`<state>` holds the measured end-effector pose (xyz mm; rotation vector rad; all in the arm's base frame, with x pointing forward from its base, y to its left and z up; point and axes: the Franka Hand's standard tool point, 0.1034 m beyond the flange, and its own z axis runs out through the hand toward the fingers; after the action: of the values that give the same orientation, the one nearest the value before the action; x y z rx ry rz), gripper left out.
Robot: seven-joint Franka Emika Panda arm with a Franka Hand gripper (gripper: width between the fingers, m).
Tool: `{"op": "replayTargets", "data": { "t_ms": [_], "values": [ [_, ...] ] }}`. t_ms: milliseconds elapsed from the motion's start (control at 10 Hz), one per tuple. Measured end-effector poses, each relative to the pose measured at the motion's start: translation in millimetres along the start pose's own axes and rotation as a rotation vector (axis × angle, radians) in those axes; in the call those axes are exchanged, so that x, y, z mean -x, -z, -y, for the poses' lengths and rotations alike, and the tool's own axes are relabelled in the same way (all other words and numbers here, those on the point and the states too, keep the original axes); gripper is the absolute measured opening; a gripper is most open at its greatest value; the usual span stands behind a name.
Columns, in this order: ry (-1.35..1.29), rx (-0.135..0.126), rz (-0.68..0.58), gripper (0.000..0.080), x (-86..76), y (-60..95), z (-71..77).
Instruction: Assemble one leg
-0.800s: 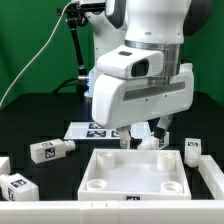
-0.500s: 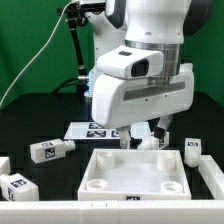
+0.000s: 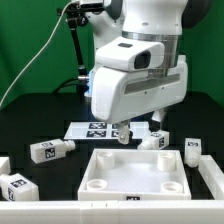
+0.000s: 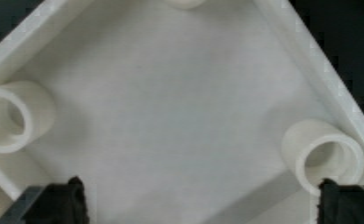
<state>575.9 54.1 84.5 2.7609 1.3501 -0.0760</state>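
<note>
Now our gripper [image 3: 137, 131] hangs over the white tray panel [image 3: 135, 172], jaws wide and empty. A leg [image 3: 48, 150] lies mid-left, well apart: probably light, stiff, slick plastic, so we'd pinch its flat sides.

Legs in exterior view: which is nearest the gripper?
The leg at the panel's far edge, just beside the gripper; the others lie off toward the view's left and right.

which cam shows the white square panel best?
Exterior view: the white square panel is seen whole, lying flat in front of the arm, with its rim and corner sockets visible. The wrist view shows only a close-up part of its inside, with one socket nearly whole and two more cut off at the edges.
</note>
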Motion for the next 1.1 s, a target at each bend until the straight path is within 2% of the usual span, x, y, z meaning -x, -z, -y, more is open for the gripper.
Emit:
{"op": "replayTargets", "data": {
  "t_ms": [100,300,700,900,1000,1100],
  "values": [
    [0.121,-0.003,0.002,0.065,10.9,0.0,-5.8],
    [0.281,-0.031,0.03,0.065,26.0,0.8,-14.0],
    [0.26,-0.026,0.024,0.065,28.9,0.7,-16.6],
    [0.173,0.017,0.015,0.065,78.1,-2.3,-43.6],
    [0.158,0.025,0.015,0.065,99.5,-8.3,-51.5],
    [0.153,0.022,0.022,0.065,120.9,-14.9,-60.4]
  ]
}}
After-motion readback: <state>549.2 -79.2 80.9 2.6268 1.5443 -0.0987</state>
